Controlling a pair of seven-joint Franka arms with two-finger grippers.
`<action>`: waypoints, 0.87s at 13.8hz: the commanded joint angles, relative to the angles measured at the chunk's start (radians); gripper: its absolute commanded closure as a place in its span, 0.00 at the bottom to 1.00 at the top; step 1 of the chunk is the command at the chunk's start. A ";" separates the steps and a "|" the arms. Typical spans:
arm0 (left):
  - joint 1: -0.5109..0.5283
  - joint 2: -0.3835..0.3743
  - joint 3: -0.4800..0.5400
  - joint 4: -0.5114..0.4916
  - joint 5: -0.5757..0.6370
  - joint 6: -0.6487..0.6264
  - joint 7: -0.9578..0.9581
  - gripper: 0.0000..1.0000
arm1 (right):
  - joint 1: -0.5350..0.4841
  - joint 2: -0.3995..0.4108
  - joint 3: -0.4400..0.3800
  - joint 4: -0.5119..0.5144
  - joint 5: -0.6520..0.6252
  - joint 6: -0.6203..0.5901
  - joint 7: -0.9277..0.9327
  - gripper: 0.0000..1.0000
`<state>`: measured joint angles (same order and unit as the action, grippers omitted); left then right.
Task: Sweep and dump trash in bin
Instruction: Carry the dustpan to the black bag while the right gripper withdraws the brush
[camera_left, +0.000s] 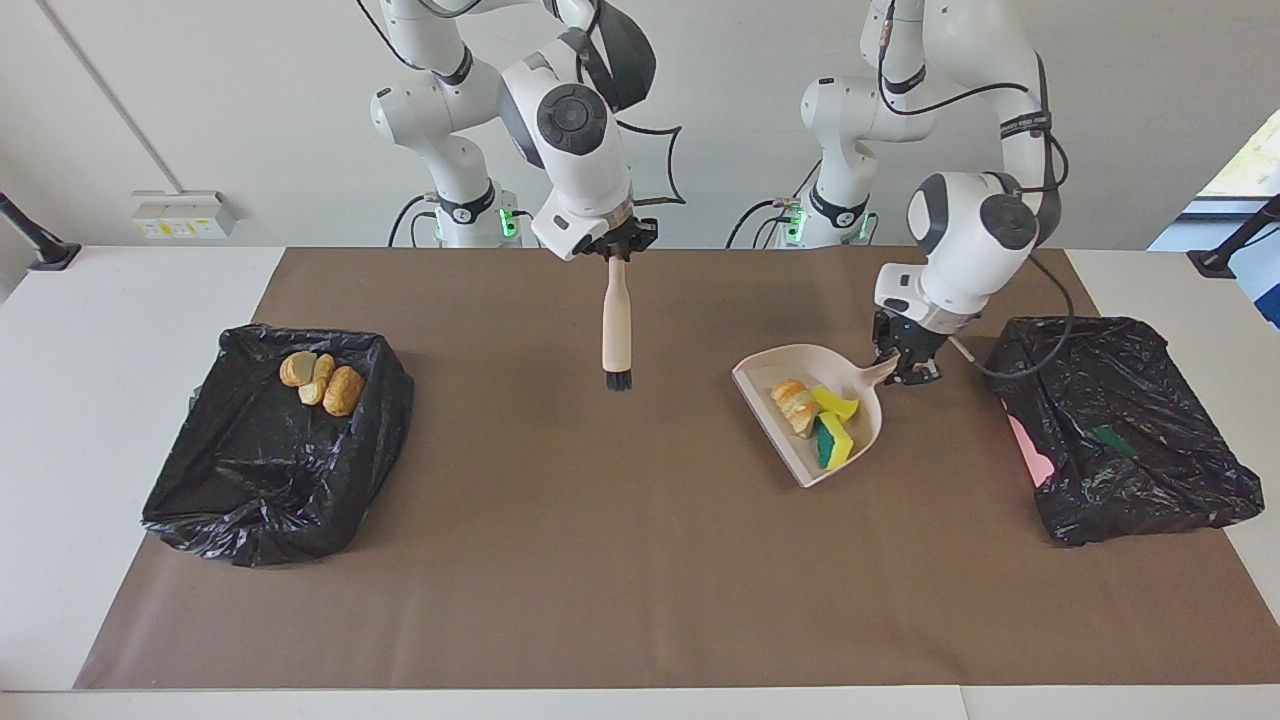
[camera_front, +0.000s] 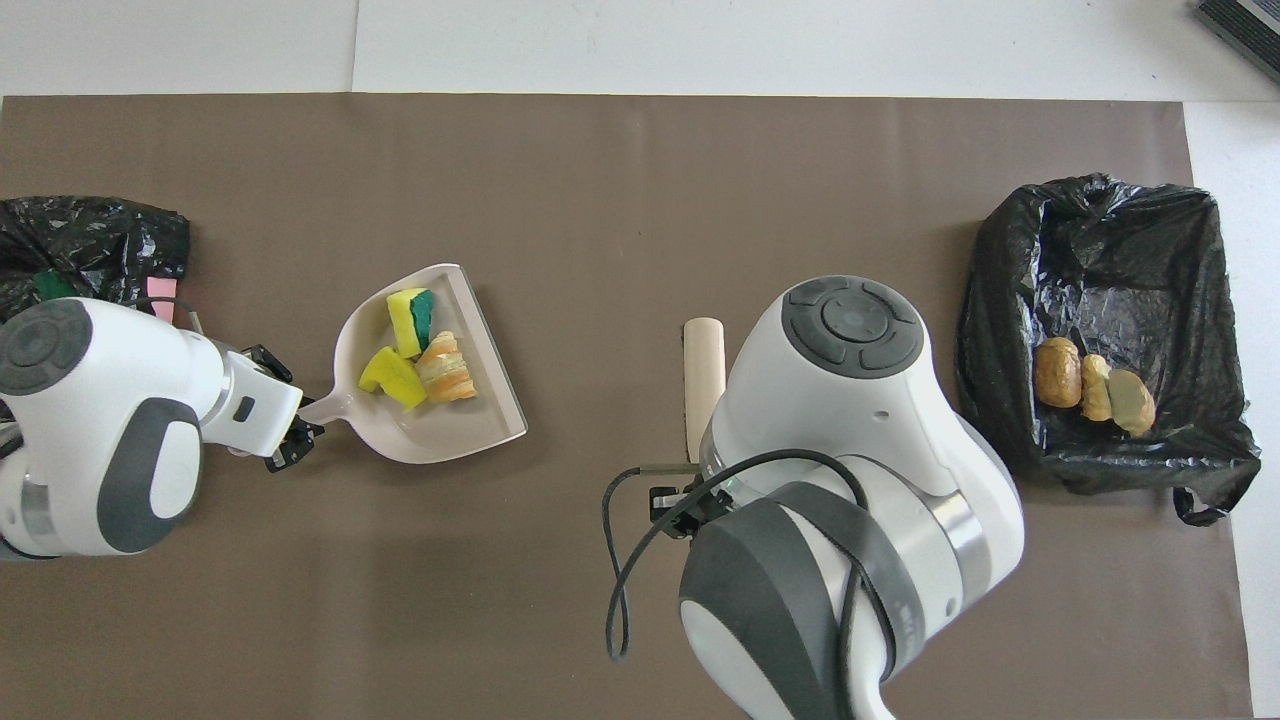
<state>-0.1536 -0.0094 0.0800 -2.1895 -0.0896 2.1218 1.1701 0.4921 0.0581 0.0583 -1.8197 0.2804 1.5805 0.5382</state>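
- the left gripper (camera_left: 908, 372) is clamped tight on the handle of the pale pink dustpan (camera_left: 790, 440), holding it up off the brown mat (camera_left: 640, 560) toward the left arm's end of the table, right by the black-bagged bin (camera_left: 1120, 430) there
- sitting in the pan: one croissant-like pastry (camera_left: 794, 403) and two yellow sponges with green backing (camera_left: 833, 440); all three bunched together in the middle of the pan, the sponges on the handle side of the pastry, nothing spilling over the lip
- the right gripper (camera_left: 617, 250) is closed around the top of the beige hand brush (camera_left: 616, 325); the brush sticks out forward, black bristles at the bottom, over the mat near the middle of the table; well apart from the dustpan, so the trash isn't touching the brush at all
- the other bagged bin (camera_left: 270, 450), at the right arm's end, has three brownish pieces (camera_left: 322, 381) lying in a row inside
- a green sponge bit (camera_left: 1113, 440) shows in the bin beside the dustpan
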 joint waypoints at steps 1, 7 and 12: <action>0.116 -0.012 -0.009 0.187 0.010 -0.194 0.055 1.00 | 0.003 -0.075 0.012 -0.140 -0.024 0.036 0.026 1.00; 0.428 0.067 -0.008 0.488 0.016 -0.387 0.283 1.00 | 0.150 -0.075 0.015 -0.343 -0.003 0.289 0.154 1.00; 0.539 0.153 -0.006 0.617 0.243 -0.347 0.402 1.00 | 0.175 -0.167 0.015 -0.509 0.023 0.381 0.138 1.00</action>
<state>0.3805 0.0943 0.0872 -1.6393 0.0666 1.7744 1.5568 0.6646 -0.0167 0.0716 -2.2238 0.2832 1.9100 0.6781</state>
